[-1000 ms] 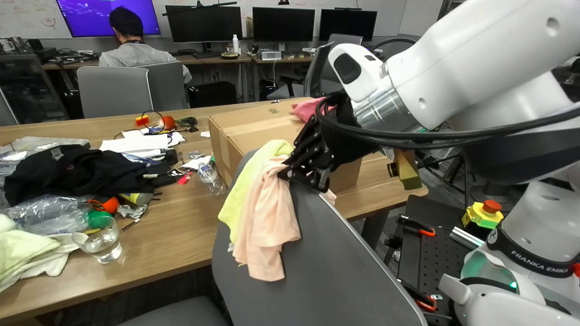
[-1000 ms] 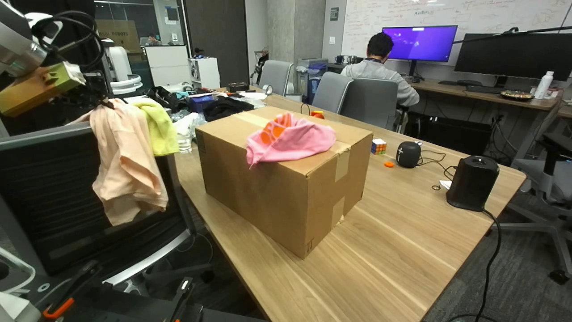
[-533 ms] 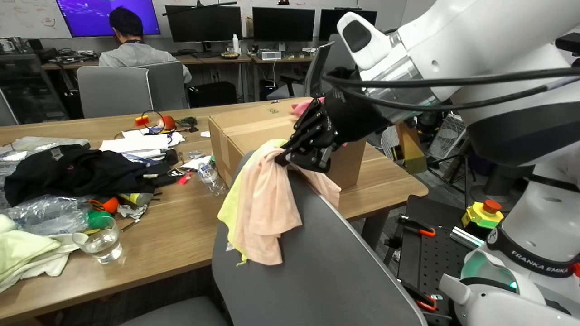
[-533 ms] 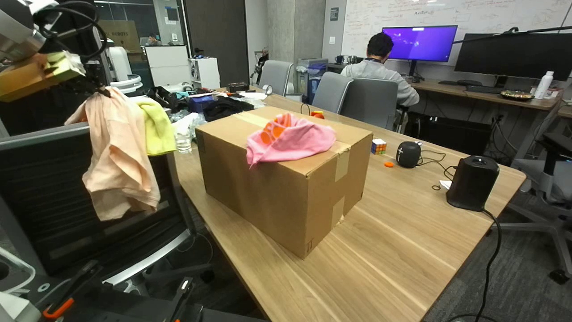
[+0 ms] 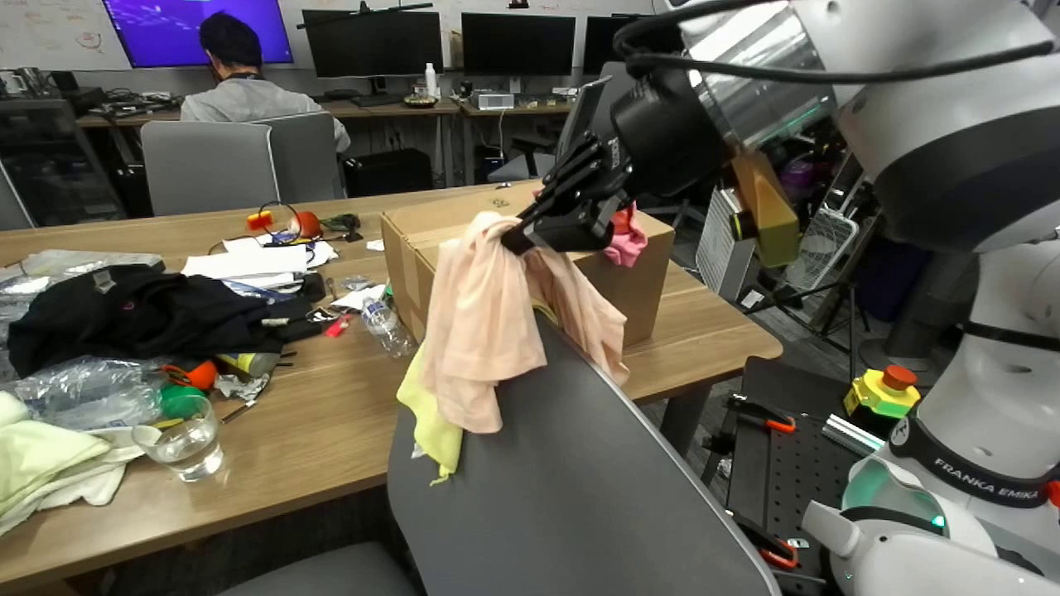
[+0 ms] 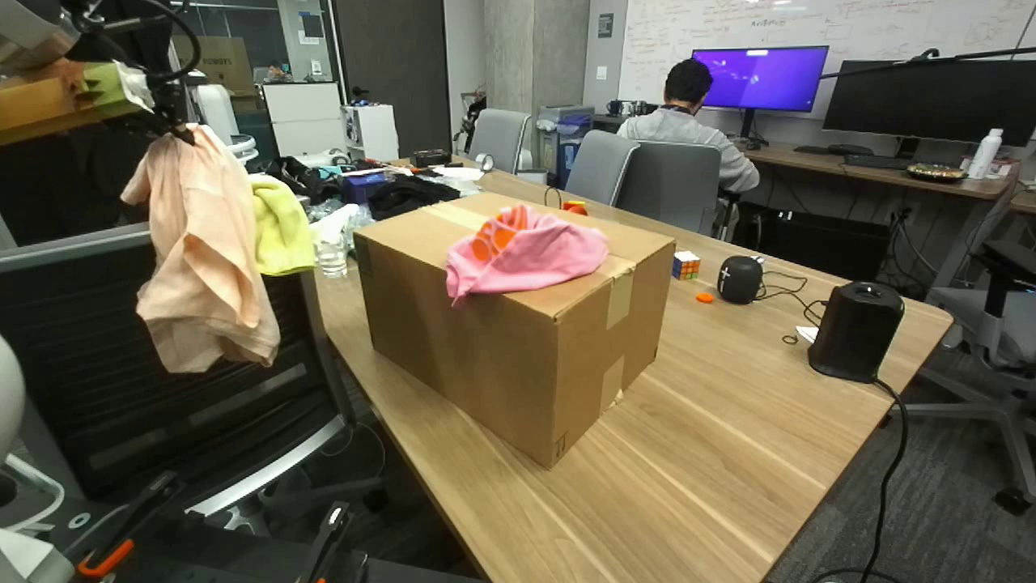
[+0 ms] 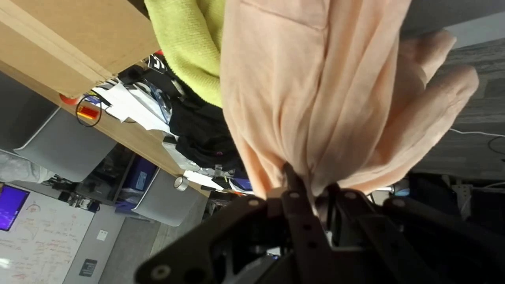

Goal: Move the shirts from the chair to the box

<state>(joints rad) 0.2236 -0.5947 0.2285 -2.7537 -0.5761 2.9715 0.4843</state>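
My gripper (image 5: 515,240) is shut on the peach shirt (image 5: 484,331) and holds it up over the grey chair back (image 5: 596,480). In the wrist view the cloth (image 7: 300,79) bunches between the fingertips (image 7: 290,173). In an exterior view the peach shirt (image 6: 202,259) hangs in front of the chair's mesh back (image 6: 73,356). A yellow shirt (image 6: 281,231) lies over the chair top, partly hidden behind the peach one. It also shows in the wrist view (image 7: 193,51). A pink shirt (image 6: 534,255) with orange print lies on the closed cardboard box (image 6: 461,356).
The box stands on a wooden table (image 6: 688,453) beside the chair. A glass (image 5: 189,451), a bottle (image 5: 385,323) and black clothing (image 5: 141,314) clutter the table. Two black speakers (image 6: 858,332) (image 6: 740,279) and a puzzle cube (image 6: 685,265) stand past the box.
My gripper has risen, pulling the peach shirt up so its hem hangs higher on the chair back. The yellow shirt has shifted slightly and stays on the chair.
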